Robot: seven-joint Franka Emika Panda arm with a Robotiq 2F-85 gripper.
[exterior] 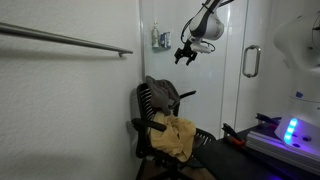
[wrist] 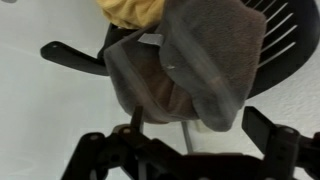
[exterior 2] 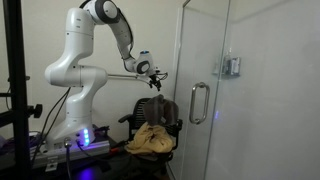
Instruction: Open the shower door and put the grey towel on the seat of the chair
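Gripper (exterior: 185,52) in an exterior view hangs in the air above the chair (exterior: 150,120), fingers spread, nothing in them. The grey towel (exterior: 160,92) is draped over the backrest just below, not on the seat. A yellow cloth (exterior: 175,135) is heaped on the seat, so the towel would land on top of it or slide off. The door handle (exterior: 250,62) is well apart from the gripper, and the shower door looks shut; that step looks done.

In an exterior view the gripper (exterior 2: 153,76) sits above the grey towel (exterior 2: 160,108), with the shower door (exterior 2: 205,60) and its door handle (exterior 2: 198,102) close beside the chair. Risk: the elbow or wrist clips the glass while reaching.

Wrist view: gripper (wrist: 190,150) wide open, grey towel (wrist: 200,70) directly below over the slatted backrest (wrist: 275,40), yellow cloth (wrist: 135,10) beyond. Risks: fingers closing through the towel onto a slat and dragging the chair, which likely swivels or rolls, or pinching only one thin fold that slips out on the lift.
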